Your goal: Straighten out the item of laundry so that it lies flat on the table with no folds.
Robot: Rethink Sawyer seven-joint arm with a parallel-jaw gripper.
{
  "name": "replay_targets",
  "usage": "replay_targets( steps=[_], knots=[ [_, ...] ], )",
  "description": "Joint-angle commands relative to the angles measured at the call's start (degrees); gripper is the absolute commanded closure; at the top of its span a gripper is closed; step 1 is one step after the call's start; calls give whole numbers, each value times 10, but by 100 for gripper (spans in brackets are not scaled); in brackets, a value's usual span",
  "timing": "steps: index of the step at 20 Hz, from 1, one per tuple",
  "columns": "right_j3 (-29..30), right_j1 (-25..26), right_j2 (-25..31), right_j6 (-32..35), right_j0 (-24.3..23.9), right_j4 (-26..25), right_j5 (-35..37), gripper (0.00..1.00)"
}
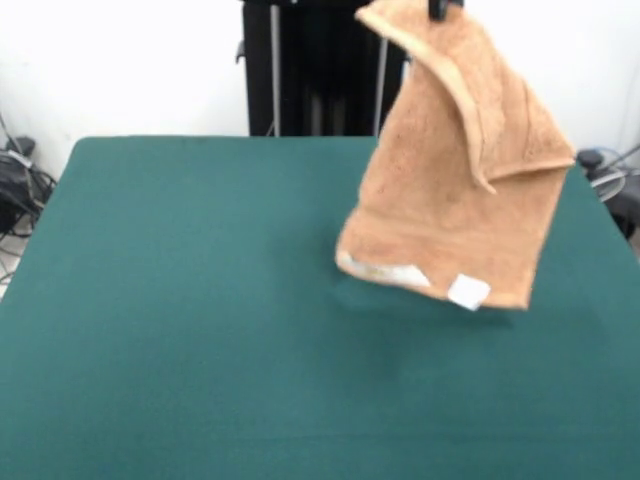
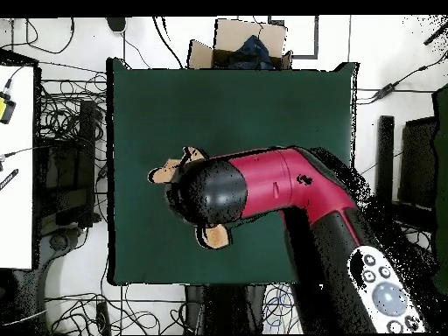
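Green felt of the desk (image 1: 180, 300) lay bare beneath the towel (image 1: 450, 190), hanging limp and light at upper right, its top corner pinched by the end effector (image 1: 438, 8); a lower corner looked best to grasp.

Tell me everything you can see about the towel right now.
The towel is light orange-tan terry cloth with a woven border band and small white tags along its lower edge. It hangs in the air, held up by its top corner at the front view's upper edge, where the gripper is barely visible. It droops in a rough triangle, with a fold running down its right side. Its lower edge seems just clear of the green table. Overhead, the arm hides most of it.
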Motion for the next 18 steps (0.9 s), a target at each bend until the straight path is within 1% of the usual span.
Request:
replay_targets(
  steps=[1, 3, 6, 14, 18],
  knots=[
    [-22, -42, 43, -67, 21, 33, 96, 100],
    [-50, -38, 44, -69, 24, 40, 130, 100],
    [-95, -25, 41, -78, 32, 34, 176, 100],
    [-218, 28, 27, -84, 58, 1, 292, 100],
    [-249, 44, 22, -86, 61, -6, 307, 100]
  ],
)
